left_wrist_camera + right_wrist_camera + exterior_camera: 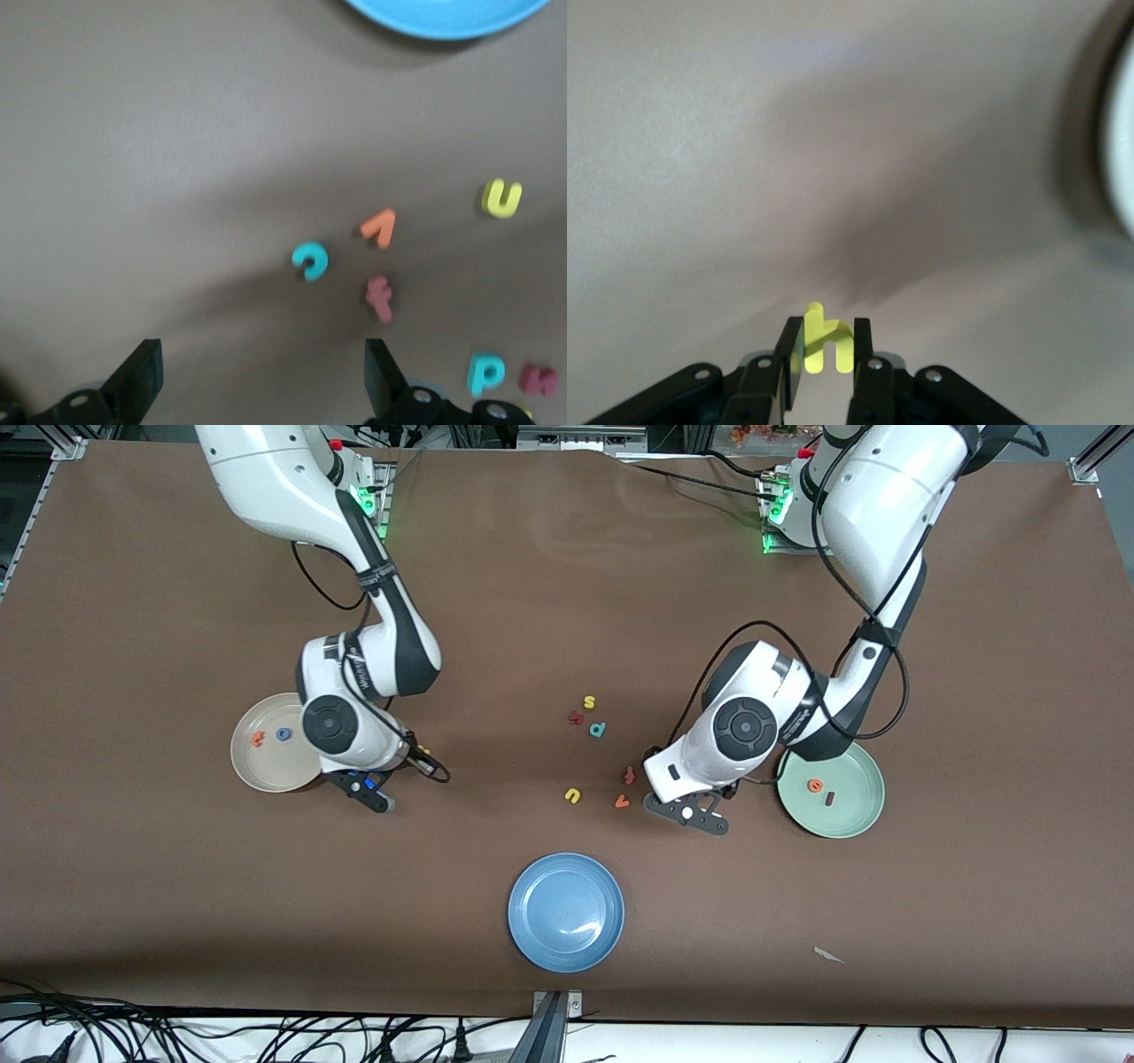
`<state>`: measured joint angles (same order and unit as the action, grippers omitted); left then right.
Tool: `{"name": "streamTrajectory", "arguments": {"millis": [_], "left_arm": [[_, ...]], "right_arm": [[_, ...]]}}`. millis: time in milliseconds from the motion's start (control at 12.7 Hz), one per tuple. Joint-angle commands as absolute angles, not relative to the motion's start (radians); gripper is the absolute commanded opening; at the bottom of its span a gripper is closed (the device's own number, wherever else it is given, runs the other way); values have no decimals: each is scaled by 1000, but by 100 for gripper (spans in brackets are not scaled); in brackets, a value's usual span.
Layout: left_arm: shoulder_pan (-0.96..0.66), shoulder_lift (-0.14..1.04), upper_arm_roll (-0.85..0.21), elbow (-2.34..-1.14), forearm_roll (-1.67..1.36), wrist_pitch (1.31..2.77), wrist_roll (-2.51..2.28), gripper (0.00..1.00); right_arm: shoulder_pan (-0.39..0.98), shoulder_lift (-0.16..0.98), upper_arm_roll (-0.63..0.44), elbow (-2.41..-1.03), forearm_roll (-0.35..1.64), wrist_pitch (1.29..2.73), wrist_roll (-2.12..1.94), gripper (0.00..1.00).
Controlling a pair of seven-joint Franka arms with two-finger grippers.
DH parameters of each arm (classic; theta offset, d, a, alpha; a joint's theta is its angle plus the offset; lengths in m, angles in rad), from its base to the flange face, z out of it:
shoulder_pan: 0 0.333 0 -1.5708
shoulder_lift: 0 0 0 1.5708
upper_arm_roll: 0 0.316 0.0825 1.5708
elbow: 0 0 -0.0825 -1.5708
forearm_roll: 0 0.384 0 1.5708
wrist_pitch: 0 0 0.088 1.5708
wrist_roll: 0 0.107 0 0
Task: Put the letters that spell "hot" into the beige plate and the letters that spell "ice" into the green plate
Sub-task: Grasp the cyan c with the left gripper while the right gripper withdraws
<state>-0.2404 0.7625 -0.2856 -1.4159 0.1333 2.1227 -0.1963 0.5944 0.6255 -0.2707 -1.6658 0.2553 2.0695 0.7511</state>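
Now, step in hand: right gripper is clamped on the yellow h, beside the beige plate at mid-left of the front view.
Doing it well: I'd lift clear, cross the rim, release low beside the orange t and blue o.
Left gripper: jaws wide, empty, over the teal c; it should centre on it.
Green plate: right of centre, holding the orange e and dark red i.
Writing: none legible besides the letters themselves.
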Motion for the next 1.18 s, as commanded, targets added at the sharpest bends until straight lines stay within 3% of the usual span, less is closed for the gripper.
{"name": "streamTrajectory", "arguments": {"millis": [0, 157, 236, 315, 629, 787, 865, 1101], "left_arm": [[-264, 844, -265, -1364, 153, 2202, -209, 99], [-304, 870, -243, -1364, 153, 2250, -231, 89], [-331, 877, -229, -1364, 153, 2259, -267, 79], [-348, 879, -215, -1365, 153, 2260, -326, 75], [-354, 885, -213, -1368, 153, 2260, -365, 61], [-353, 890, -213, -1368, 152, 2260, -379, 61], [-353, 893, -213, -1368, 152, 2260, -379, 61], [-353, 899, -212, -1368, 153, 2260, -379, 58]], "right_arm": [[595, 589, -357, -1632, 262, 1904, 593, 27], [595, 577, -458, -1634, 261, 1788, 395, 27], [594, 583, -504, -1643, 261, 1781, 289, 27], [583, 594, -534, -1666, 264, 1787, 196, 27], [546, 630, -534, -1742, 265, 1851, 78, 27], [542, 644, -534, -1755, 265, 1876, 48, 32], [535, 647, -534, -1755, 267, 1881, 40, 43], [535, 614, -538, -1735, 268, 1867, 38, 99]]}}
